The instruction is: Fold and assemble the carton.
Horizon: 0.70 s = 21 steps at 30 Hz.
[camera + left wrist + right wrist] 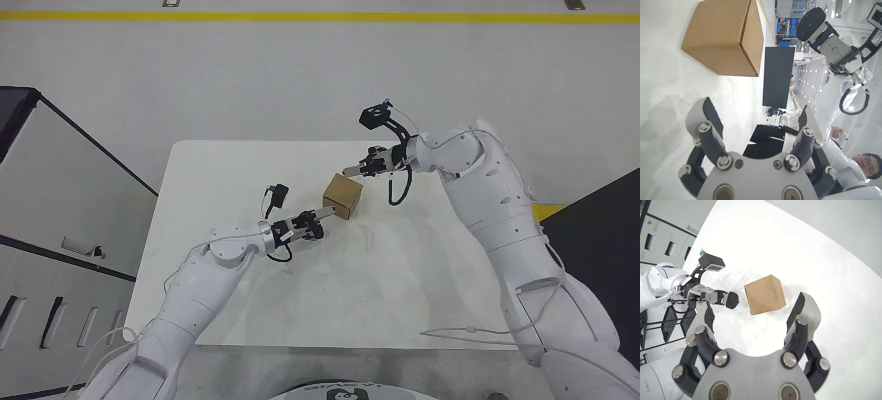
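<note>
A small brown carton (343, 195) stands closed as a cube on the white table (420, 290), its flaps folded in. In the left wrist view the carton (723, 37) sits just ahead of my left gripper (755, 115), which is open and holds nothing. From the top view my left gripper (322, 221) is a short way off the carton's near-left corner. On the carton's far-right side my right gripper (352, 170) hovers slightly above it. The right wrist view shows that gripper (755, 311) open and apart from the carton (765, 295).
Grey cabinets (50, 210) stand off the table's left edge. A black panel (600, 230) stands to the right of the table. The table's near half lies bare between both arms.
</note>
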Each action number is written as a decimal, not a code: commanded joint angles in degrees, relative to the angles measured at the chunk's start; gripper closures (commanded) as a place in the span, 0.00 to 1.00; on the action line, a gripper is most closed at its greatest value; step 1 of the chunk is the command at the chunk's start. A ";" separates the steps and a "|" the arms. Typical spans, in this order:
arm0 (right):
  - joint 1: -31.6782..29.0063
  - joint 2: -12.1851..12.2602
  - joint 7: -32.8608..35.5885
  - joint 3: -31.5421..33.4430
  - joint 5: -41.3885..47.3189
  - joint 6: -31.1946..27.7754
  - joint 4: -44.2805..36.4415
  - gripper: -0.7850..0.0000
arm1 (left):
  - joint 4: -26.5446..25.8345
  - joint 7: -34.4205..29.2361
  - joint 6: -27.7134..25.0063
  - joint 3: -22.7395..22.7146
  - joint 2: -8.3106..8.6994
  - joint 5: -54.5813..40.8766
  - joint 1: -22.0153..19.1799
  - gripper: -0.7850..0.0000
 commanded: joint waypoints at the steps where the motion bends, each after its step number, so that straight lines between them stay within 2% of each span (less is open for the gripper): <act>1: 0.00 0.00 0.01 0.01 0.01 0.00 0.00 0.00 | 0.00 0.00 0.00 0.00 0.00 0.02 0.00 0.00; 4: -2.07 0.84 -5.53 2.07 -2.67 -1.31 -1.92 0.00 | -1.58 1.68 -1.11 -0.10 -0.04 -0.80 1.21 0.00; 9: -9.57 3.57 -13.38 9.62 -5.87 -10.27 -8.65 0.00 | -6.92 7.77 -8.44 -0.14 0.15 3.87 4.20 0.00; 11: -13.39 4.60 -16.74 13.17 -6.37 -13.78 -11.51 0.00 | -8.81 11.36 -11.50 0.00 0.33 9.63 4.97 0.00; 14: -19.14 5.69 -22.10 17.74 -6.14 -16.01 -14.50 0.00 | -10.13 17.15 -15.78 0.27 0.41 17.24 5.90 0.00; 16: -22.52 6.26 -25.36 20.20 -7.05 -16.72 -16.13 0.00 | -10.21 21.99 -17.77 0.49 0.38 22.98 6.24 0.00; 20: -28.54 6.75 -33.13 24.25 -6.01 -13.54 -19.01 0.00 | -10.12 31.20 -20.05 0.94 0.26 33.99 6.56 0.00; 21: -28.54 6.75 -33.13 24.25 -6.01 -13.54 -19.01 0.00 | -10.34 33.95 -20.07 1.07 0.21 37.06 6.72 0.00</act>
